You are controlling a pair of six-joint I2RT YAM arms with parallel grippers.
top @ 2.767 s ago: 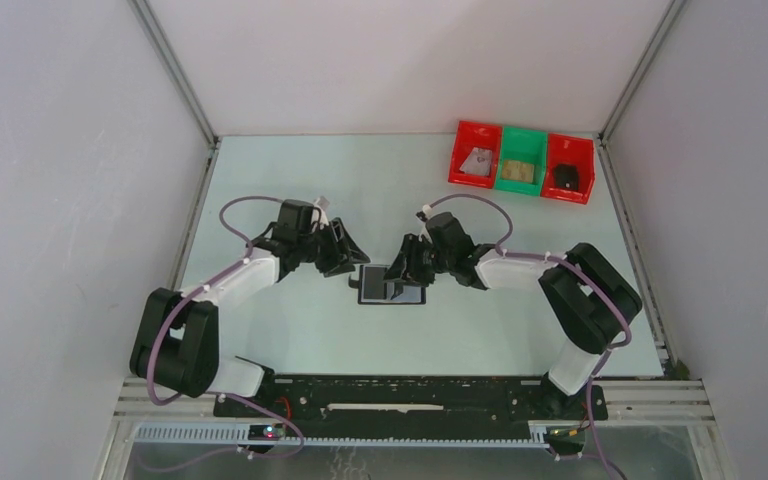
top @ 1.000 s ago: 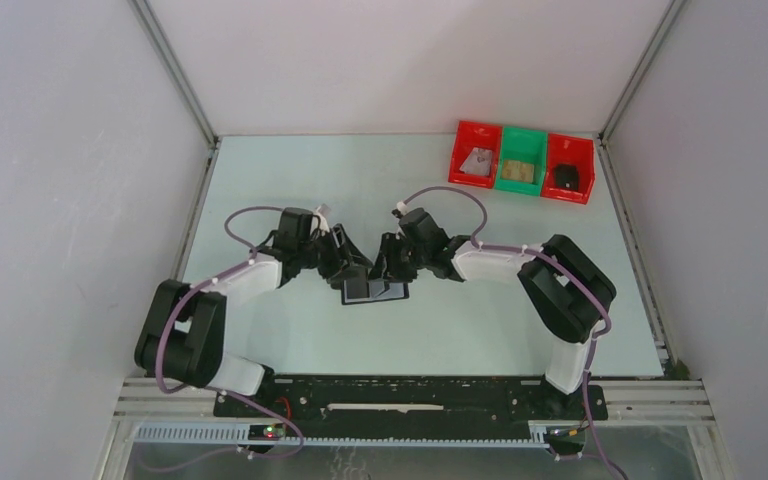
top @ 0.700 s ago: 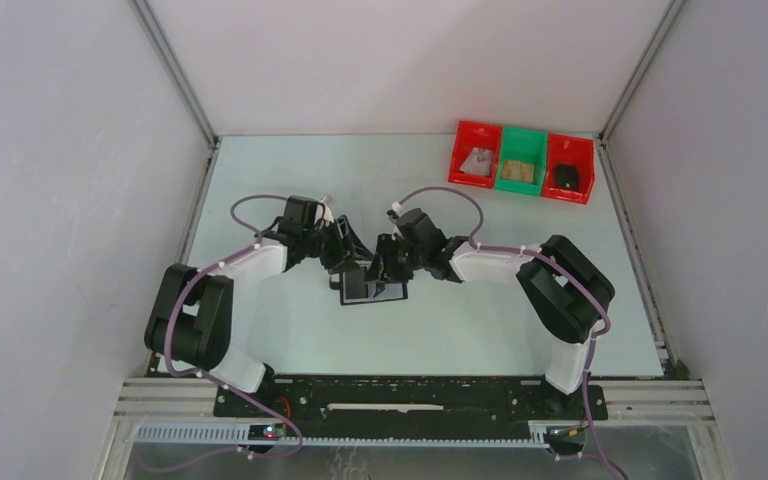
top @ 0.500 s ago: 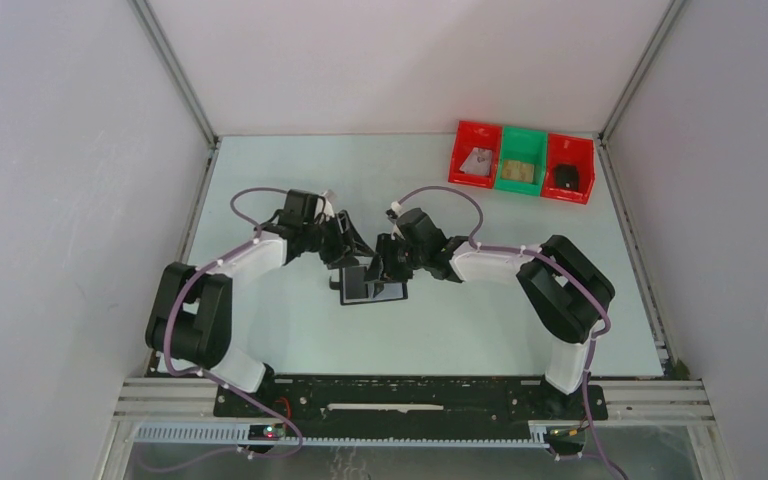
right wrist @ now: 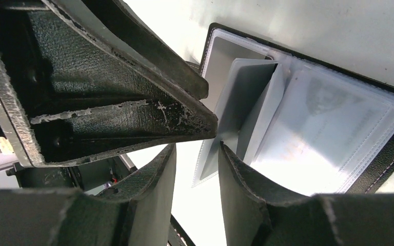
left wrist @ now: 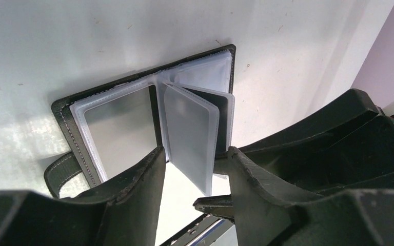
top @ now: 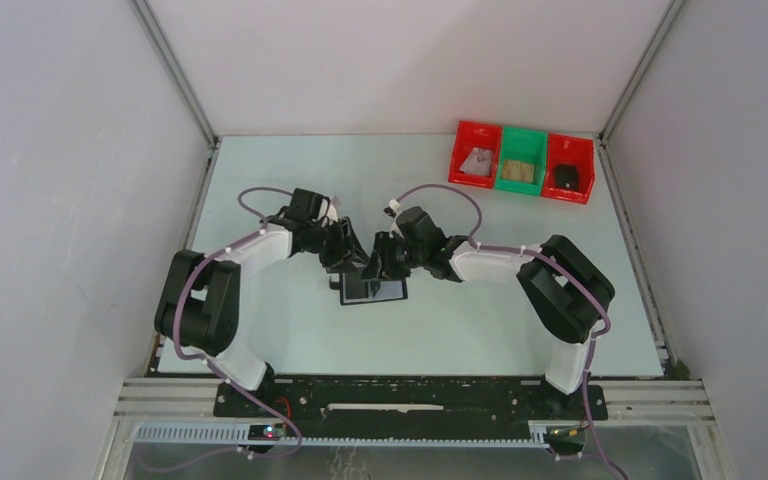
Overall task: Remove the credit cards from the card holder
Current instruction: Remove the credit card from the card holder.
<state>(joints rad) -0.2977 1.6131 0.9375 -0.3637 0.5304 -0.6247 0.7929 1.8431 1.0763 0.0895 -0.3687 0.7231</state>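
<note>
card holder [top: 373,291] open flat, frame centre | left gripper [left wrist: 194,156] spread astride a clear sleeve | right gripper [right wrist: 196,151] narrowly parted at sleeve's edge | credit cards [right wrist: 333,113] none out (apparently sleeved)

Matt stitched card holder [left wrist: 61,110], glossy sleeves [left wrist: 190,133]

Overhead; wrist close-ups, probably same card holder [left wrist: 118,120]
</note>
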